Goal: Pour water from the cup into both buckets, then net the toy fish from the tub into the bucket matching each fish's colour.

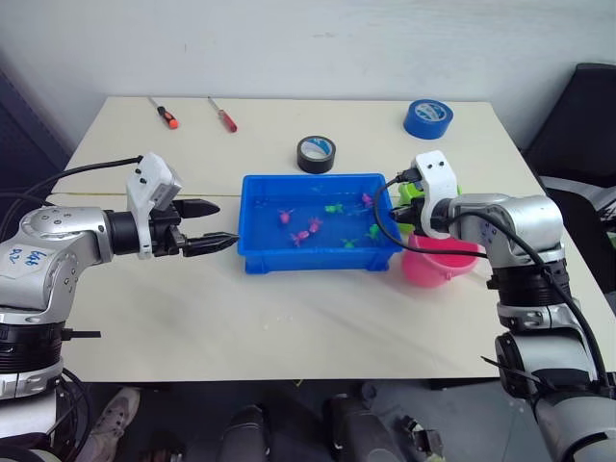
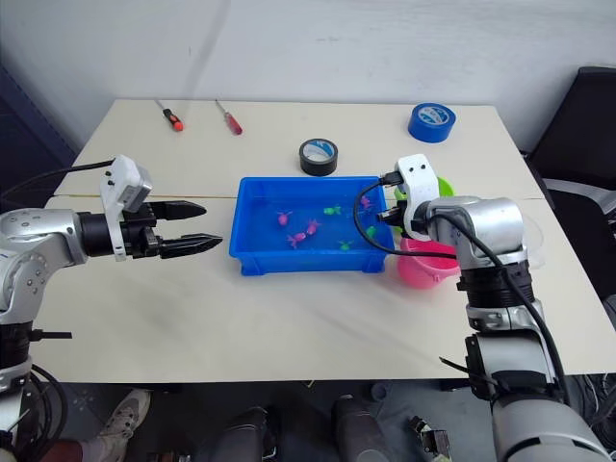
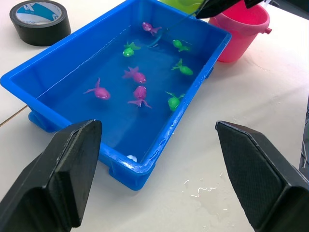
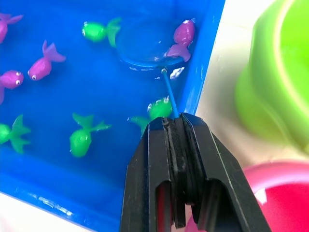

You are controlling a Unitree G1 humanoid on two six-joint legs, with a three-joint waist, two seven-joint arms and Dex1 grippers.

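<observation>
- The right gripper [image 4: 179, 126] is clamping the net [image 4: 147, 46] at the tub's [image 1: 252, 260] right edge; it should scoop under the pink fish [image 4: 181, 37]
- The left gripper [image 1: 210, 224] is waiting wide open

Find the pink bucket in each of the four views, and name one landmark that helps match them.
Left eye view: pink bucket against the right end of the blue tub.
Right eye view: pink bucket at the tub's right end.
Left wrist view: pink bucket just past the tub's far corner.
Right wrist view: pink bucket beside the green bucket, outside the tub wall.
Shared landmark: the blue tub.
</observation>
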